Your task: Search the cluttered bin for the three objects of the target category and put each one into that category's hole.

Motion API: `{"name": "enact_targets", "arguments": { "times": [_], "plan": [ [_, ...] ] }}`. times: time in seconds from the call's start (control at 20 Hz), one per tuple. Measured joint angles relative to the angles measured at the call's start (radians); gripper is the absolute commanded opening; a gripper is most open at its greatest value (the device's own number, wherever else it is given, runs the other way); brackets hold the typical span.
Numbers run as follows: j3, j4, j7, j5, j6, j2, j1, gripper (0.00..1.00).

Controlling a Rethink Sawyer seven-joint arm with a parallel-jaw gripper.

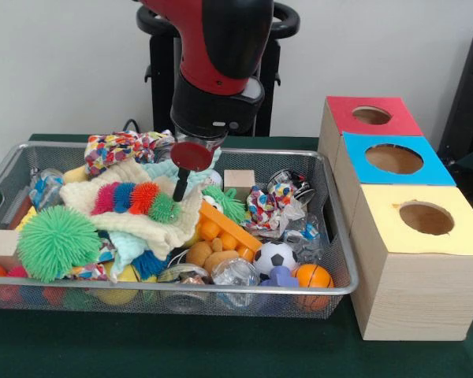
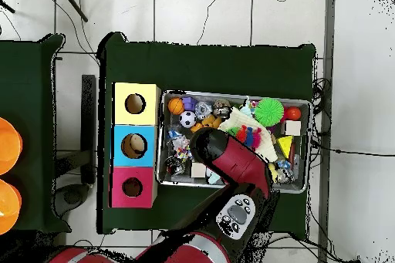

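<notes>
While gripper (image 1: 180,187) state unclear, wire bin (image 1: 339,228) holds mixed toys; 3 round-holed boxes (image 1: 416,260) beside.

claw (image 1: 179,187) fingers unclear, bin (image 1: 335,236) floor buried

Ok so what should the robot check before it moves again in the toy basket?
1. Gripper over the wire bin, not outside it: ok, it hangs above the cream cloth.
2. Gripper open or shut: cannot tell, only a dark tip shows below the red disc.
3. Holding anything: cannot tell.
4. Holes free in the red box, blue box and yellow box: ok, all three look open.
5. Soccer ball and spiky green ball clear of the arm: ok, both lie nearer the front rim.
</notes>
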Motion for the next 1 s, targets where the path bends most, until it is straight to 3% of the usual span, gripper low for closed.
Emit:
{"name": "enact_targets", "arguments": {
  "times": [0.25,0.7,1.0],
  "plan": [
    [-0.035,-0.015,0.005,0.000,0.028,-0.013,0.013,1.00],
    [-0.018,-0.016,0.005,0.019,0.018,-0.094,-0.007,1.00],
    [0.108,0.009,0.005,0.053,-0.103,-0.194,-0.099,1.00]
  ]
}}
